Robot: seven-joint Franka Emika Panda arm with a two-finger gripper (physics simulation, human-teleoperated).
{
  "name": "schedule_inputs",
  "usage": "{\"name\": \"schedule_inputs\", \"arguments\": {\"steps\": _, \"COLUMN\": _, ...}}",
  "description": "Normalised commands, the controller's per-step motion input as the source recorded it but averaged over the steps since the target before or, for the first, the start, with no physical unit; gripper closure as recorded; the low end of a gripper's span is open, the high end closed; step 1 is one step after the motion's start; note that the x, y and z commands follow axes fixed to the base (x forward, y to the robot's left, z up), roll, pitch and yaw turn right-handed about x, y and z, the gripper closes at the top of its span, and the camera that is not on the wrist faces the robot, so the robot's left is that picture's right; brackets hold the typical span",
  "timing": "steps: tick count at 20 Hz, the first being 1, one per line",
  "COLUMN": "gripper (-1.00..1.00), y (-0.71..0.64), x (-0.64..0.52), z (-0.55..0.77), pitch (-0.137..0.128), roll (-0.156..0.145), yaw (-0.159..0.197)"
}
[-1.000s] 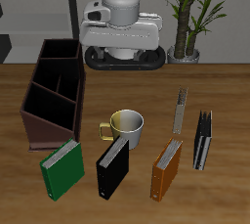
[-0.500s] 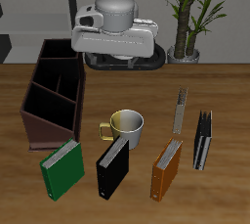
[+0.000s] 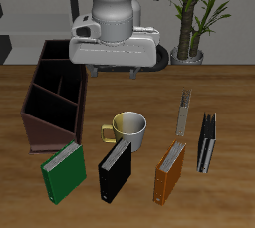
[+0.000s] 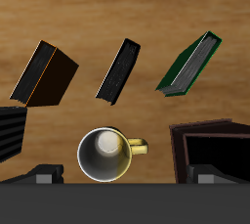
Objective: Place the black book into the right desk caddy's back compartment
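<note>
Gripper (image 3: 117, 69) hangs high over the back of the table, behind the mug (image 3: 127, 127); its fingers (image 3: 97, 70) stand apart with nothing between them, so it is open and carries nothing.

In the exterior view, taking things against the mug, the desk caddy (image 3: 42, 122) stands off to one side and reaches farther back, with its back compartment (image 3: 61, 52) at the far end, close under the robot's body. A green book (image 3: 64, 171) stands nearer the table's front edge than the caddy. The black book (image 3: 116, 172) stands upright just in front of the mug, well forward of the gripper and below it. An orange-brown book (image 3: 170, 170) stands beside it, and a dark grey book (image 3: 206, 141) stands beyond that one, a little farther back.

From the wrist view, the mug (image 4: 108, 154) lies closest to the gripper, with the black book (image 4: 119, 70) beyond it, apart from both fingers (image 4: 42, 176).
</note>
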Motion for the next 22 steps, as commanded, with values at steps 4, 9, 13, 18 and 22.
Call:
{"name": "schedule_inputs", "arguments": {"steps": 4, "gripper": -1.0, "y": 0.03, "x": 0.31, "z": -0.04, "pitch": -0.046, "roll": 0.005, "yaw": 0.036}}
{"name": "schedule_inputs", "arguments": {"steps": 9, "gripper": -1.0, "y": 0.01, "x": 0.34, "z": -0.1, "pitch": 0.009, "roll": 0.008, "yaw": -0.013}}
{"name": "schedule_inputs", "arguments": {"steps": 13, "gripper": -1.0, "y": 0.02, "x": 0.16, "z": -0.09, "pitch": -0.077, "roll": -0.026, "yaw": 0.039}}
{"name": "schedule_inputs", "arguments": {"steps": 18, "gripper": -1.0, "y": 0.01, "x": 0.09, "z": -0.14, "pitch": -0.017, "roll": 0.027, "yaw": -0.016}}
{"name": "schedule_inputs", "arguments": {"steps": 22, "gripper": -1.0, "y": 0.07, "x": 0.11, "z": -0.28, "pitch": -0.002, "roll": 0.018, "yaw": -0.021}}
